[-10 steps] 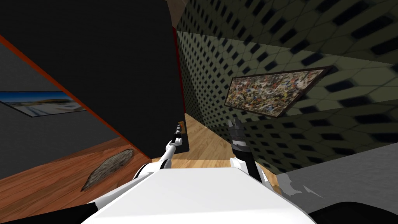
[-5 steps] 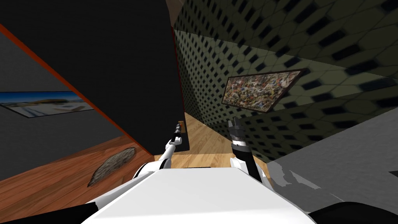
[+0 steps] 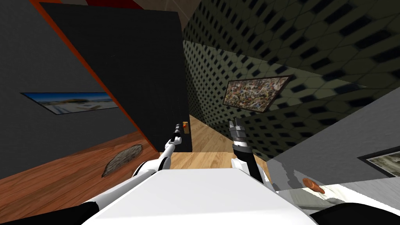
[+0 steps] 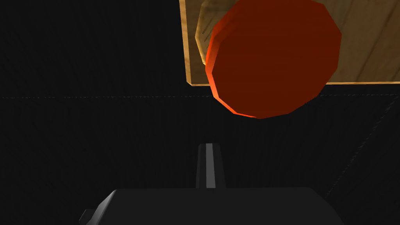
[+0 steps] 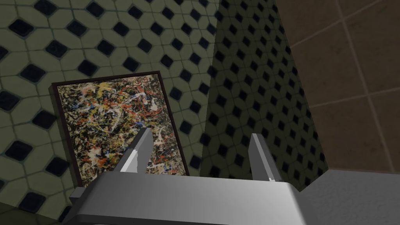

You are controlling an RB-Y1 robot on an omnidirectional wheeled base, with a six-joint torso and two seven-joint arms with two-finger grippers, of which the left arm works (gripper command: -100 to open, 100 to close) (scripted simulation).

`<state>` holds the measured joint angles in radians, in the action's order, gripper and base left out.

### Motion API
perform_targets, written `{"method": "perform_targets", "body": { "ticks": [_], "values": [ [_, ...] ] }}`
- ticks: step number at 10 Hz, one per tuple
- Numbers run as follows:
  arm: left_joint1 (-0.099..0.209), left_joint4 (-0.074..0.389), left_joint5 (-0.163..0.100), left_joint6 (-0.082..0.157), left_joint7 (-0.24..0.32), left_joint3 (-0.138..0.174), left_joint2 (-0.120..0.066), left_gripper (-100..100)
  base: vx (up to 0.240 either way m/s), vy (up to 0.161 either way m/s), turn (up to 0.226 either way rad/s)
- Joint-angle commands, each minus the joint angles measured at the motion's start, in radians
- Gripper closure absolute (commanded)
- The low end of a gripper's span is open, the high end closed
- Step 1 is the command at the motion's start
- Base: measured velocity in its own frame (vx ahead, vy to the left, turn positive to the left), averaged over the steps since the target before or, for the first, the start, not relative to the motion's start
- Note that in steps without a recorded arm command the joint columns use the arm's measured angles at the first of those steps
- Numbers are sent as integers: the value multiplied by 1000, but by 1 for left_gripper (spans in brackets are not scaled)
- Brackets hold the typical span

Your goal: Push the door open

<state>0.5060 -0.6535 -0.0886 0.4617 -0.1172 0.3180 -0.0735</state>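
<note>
Door (image 3: 133,78): tall black panel ahead, left of centre, with an orange-red frame edge (image 3: 113,95) along its left side.
Left gripper (image 3: 178,128): low at the door's right edge, just beside the orange knob (image 4: 273,58) on its wooden plate (image 4: 371,58). Its fingers (image 4: 211,164) are apparently pressed together, holding nothing. Contact with the door is unclear.
Right gripper (image 5: 199,154): raised to the right, fingers spread, empty.

Wooden floor (image 3: 58,183), mottled grey oval rug (image 3: 122,159) lying flat on it
</note>
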Motion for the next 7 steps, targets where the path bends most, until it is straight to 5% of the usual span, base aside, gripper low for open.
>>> {"method": "perform_targets", "body": {
  "ticks": [1, 3, 5, 7],
  "values": [
    [-3, 1, 10, 2, -6, -20, 5, -100, -112, 137, -33],
    [-5, 3, 23, 5, -11, -49, 26, -100, -135, 163, -24],
    [-8, 6, 39, 9, -17, -81, 74, -100, -203, 115, -35],
    [-9, 7, 44, 10, -19, -93, 101, -100, -196, -3, -17]
  ]
}}
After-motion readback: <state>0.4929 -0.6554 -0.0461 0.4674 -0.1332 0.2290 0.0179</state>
